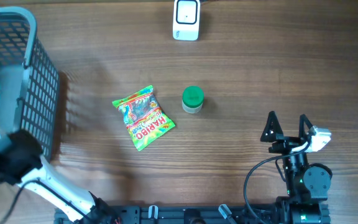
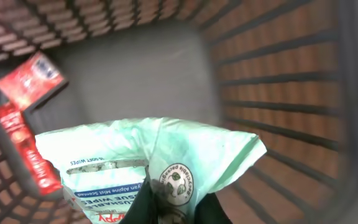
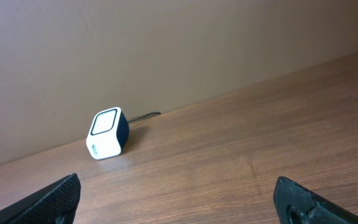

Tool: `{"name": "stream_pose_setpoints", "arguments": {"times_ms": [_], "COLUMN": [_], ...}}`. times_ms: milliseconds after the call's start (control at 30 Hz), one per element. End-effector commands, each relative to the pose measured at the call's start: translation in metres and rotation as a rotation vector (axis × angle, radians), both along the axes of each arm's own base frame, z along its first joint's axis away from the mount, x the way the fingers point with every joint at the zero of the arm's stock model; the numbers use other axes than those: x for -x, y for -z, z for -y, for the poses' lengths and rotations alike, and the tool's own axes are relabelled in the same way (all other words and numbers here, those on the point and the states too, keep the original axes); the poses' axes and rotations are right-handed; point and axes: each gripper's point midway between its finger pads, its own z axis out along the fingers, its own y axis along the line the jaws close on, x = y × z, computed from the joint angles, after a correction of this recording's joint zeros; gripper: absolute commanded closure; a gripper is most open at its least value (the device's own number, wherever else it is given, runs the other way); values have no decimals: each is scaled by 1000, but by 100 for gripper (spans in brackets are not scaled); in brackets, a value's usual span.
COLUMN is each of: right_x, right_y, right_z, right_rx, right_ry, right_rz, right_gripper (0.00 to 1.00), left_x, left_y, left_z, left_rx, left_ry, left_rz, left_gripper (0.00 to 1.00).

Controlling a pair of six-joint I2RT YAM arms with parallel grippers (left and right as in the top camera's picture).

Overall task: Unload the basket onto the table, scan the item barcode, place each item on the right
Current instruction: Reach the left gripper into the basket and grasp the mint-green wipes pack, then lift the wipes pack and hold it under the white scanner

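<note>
- While the left arm (image 1: 55,190) stretches from the near edge of the bench (image 1: 260,68) out to the far left, its white link slants up to a black elbow joint beside the basket (image 1: 42,81), and the forearm goes on over the basket's near rim.
- The left end effector (image 2: 173,208) points down into the basket, and its two dark fingers are pinched together on the lower edge of a pale green packet of wipes (image 2: 160,155).
- That packet is inside the basket, with its printed face towards the wrist camera and its top corner crumpled to the right; it is lifted off the basket floor.
- From overhead only a sliver of the green packet shows, at the left edge of the frame within the basket.
- Two red packets (image 2: 27,81) lie on the basket floor to the left of the wipes.
- The right arm (image 1: 303,177) is folded close over its base at the near right of the bench.
- The right end effector (image 1: 287,118) points towards the far edge with its fingers (image 3: 51,202) spread wide, holding nothing.
- The white scanner (image 1: 186,20) stands at the far edge of the bench, well apart from both arms, its window facing the right wrist camera.
- A bag of sweets (image 1: 143,117) lies flat mid-bench, with a green-lidded jar (image 1: 192,99) upright just to its right; neither is touched.
</note>
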Motion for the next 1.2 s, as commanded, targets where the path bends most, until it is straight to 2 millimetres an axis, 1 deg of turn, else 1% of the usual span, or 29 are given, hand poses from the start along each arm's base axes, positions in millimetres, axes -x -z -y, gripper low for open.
{"name": "stream_pose_setpoints", "arguments": {"times_ms": [0,100,167,200,300,400,433,467,533,633,767,833,867,900,967,1033,1100,1167], "right_x": [0,0,0,0,0,0,0,0,0,0,0,0,0,0,0,0,0,0], "right_y": [-1,-1,-1,-1,-1,-1,-1,-1,-1,-1,-1,-1,-1,-1,-1,-1,-1,-1], "right_z": [0,0,0,0,0,0,0,0,0,0,0,0,0,0,0,0,0,0], "right_rx": [-7,-7,-7,-7,-7,-7,-7,-7,-7,-7,-7,-6,-7,-7,-6,-7,-7,-7], "right_ry": [5,5,5,4,5,5,5,5,5,5,5,5,5,5,5,5,5,5], "right_rz": [4,4,4,4,4,4,4,4,4,4,4,4,4,4,4,4,4,4], "right_gripper": [0,0,0,0,0,0,0,0,0,0,0,0,0,0,0,0,0,0], "left_x": [7,3,1,-3,-11,-14,-14,-15,-18,-17,-5,3,7,11,15,14,11,12], "left_y": [-76,-108,-122,-128,-126,-110,-102,-95,-75,-36,20,50,63,72,100,134,165,189], "left_z": [52,109,148,189,268,347,372,388,434,498,578,619,636,649,674,689,693,694], "left_rx": [-5,-3,-7,6,51,111,129,140,154,172,206,209,210,211,188,122,54,22], "left_ry": [107,299,400,507,725,933,986,1019,1121,1254,1380,1454,1485,1507,1544,1553,1547,1547], "left_rz": [240,341,374,393,388,339,316,296,247,162,51,18,7,1,-18,-50,-97,-145], "left_gripper": [96,96,96,96,96,96,96,96,96,96,96,96,96,96,96,96,96,96]}}
